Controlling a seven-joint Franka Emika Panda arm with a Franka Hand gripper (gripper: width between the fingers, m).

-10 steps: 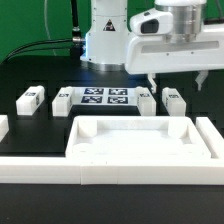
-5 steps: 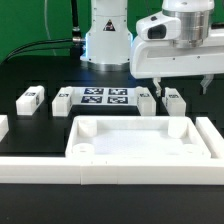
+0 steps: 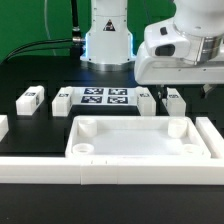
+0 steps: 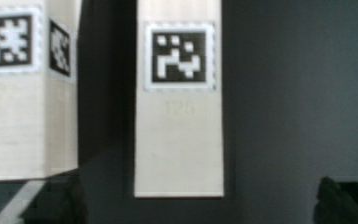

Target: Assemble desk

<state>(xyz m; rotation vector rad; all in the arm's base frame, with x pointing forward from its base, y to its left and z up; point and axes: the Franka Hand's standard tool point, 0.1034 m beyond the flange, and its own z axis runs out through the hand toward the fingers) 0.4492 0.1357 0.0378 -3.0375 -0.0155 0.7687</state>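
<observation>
Exterior view, left to right: far-left leg [image 3: 30, 99] and second leg [image 3: 62, 100] lie well away from the end effector [image 3: 184, 90], beyond the marker board [image 3: 104, 97]. Third leg [image 3: 146, 100] sits just off to one side of it. Fourth leg [image 3: 175, 101] lies right beneath it, apart, not touched. Tabletop [image 3: 140, 140] rests on the dark surface [image 3: 35, 132], nearer the camera than the end effector, no legs fitted.

Key relation: the wrist view puts the fourth leg [image 4: 176, 110] centred between the two fingertips [image 4: 348, 200]. Its long axis crosses the line between them, so the jaws straddle its narrow width. A tilting descent toward the exterior camera looks like the next move. End effector is spread wide, holding nothing.

Hidden: in the exterior view the hand seems to overlap the fourth leg's far end. The wrist frame cuts off the third leg [image 4: 19, 100]. Fingertips show only as dark blurs, and the height above the leg is unclear.
</observation>
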